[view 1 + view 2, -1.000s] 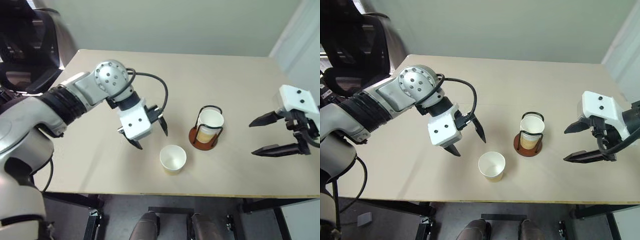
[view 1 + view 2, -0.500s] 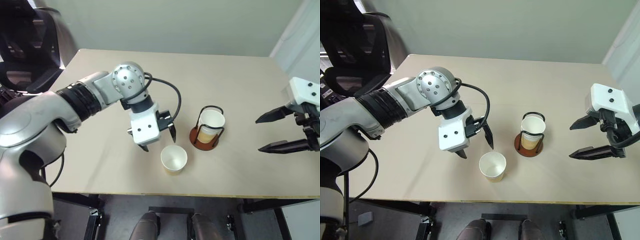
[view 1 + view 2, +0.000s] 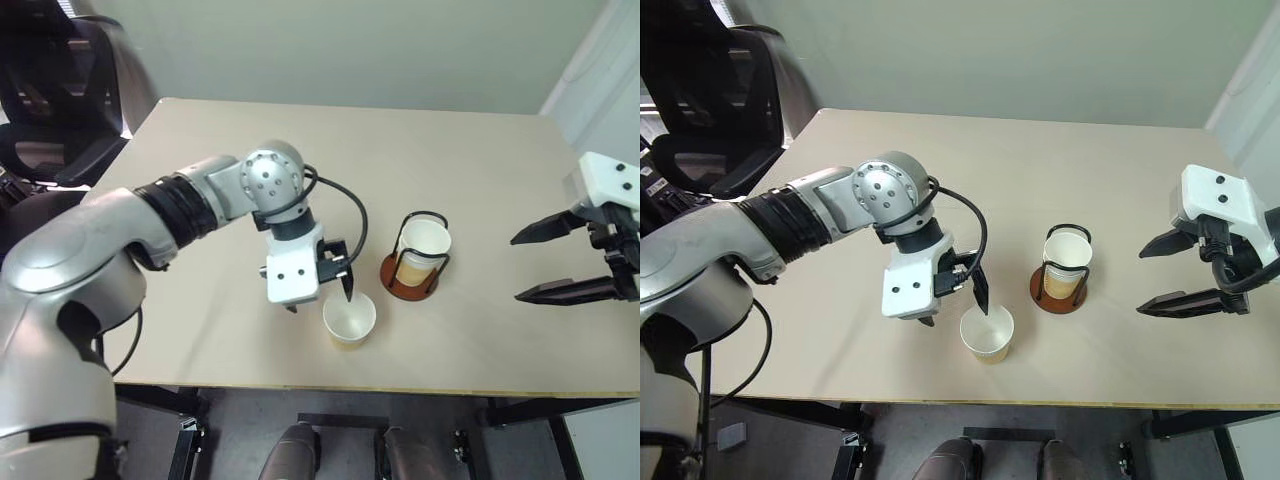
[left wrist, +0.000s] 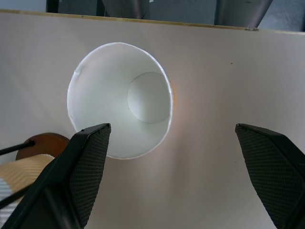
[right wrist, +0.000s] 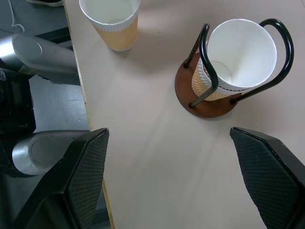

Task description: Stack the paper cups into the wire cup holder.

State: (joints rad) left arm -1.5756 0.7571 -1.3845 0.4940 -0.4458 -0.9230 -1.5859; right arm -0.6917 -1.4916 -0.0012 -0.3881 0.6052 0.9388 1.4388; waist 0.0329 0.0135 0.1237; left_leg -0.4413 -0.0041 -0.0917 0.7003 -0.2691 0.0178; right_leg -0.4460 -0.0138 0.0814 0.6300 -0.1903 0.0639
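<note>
Two black fingers of the left gripper (image 3: 320, 297) are spread wide and point steeply down at the free-standing paper cup (image 3: 349, 319), a small white-lined cup with a tan-yellow outer wall standing upright near the front edge of the table. One finger (image 4: 76, 176) overlaps the cup's rim in the left wrist view, though contact cannot be confirmed; the other finger stands out over bare tabletop, so nothing is gripped. Just beside this cup stands the wire cup holder (image 3: 407, 276), a round reddish-brown disc with thin black wire loops, already holding a paper cup (image 5: 236, 55) upright inside the loops. Well apart, the right gripper (image 3: 548, 262) hangs over the light beige table (image 3: 450, 160), jaws parted and empty.
</note>
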